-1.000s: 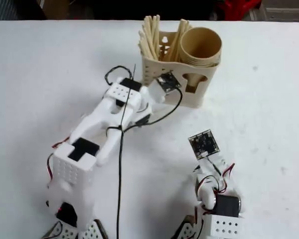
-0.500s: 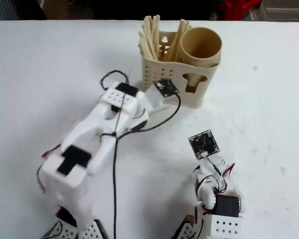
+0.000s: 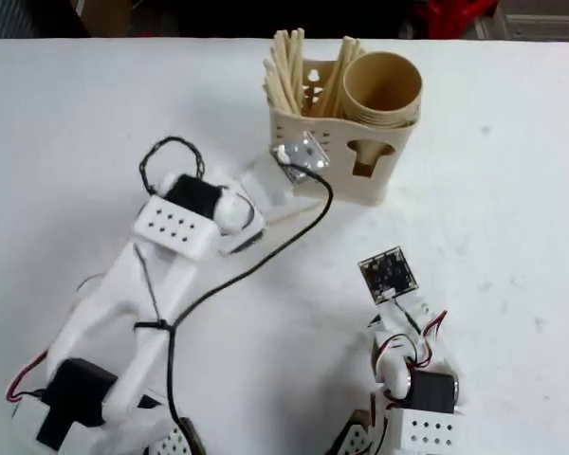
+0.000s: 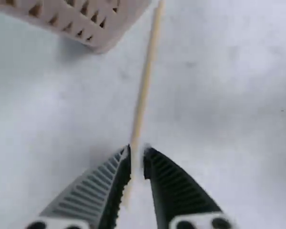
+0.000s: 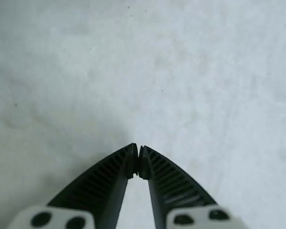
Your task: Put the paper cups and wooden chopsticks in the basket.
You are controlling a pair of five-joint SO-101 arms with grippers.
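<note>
High: cups (image 3: 384,90) and chopsticks (image 3: 286,71) stand in basket (image 3: 379,180). My left arm (image 3: 175,223) stretched to basket's near-left corner. Right arm (image 3: 408,379) folded, well short of basket.

Left wrist: left pincer (image 4: 137,155) nearly shut above loose stick (image 4: 145,90) near one end, other end just beside basket corner. Stick light, stiff, smooth, so end grip likely lets it swing. Mid-length hold would be steadier.

Right wrist: right pincer (image 5: 137,160) pressed together, empty, over table (image 5: 205,71), apart from basket.

Overhead + close L-wrist cam, basket (image 3: 398,163) shared
</note>
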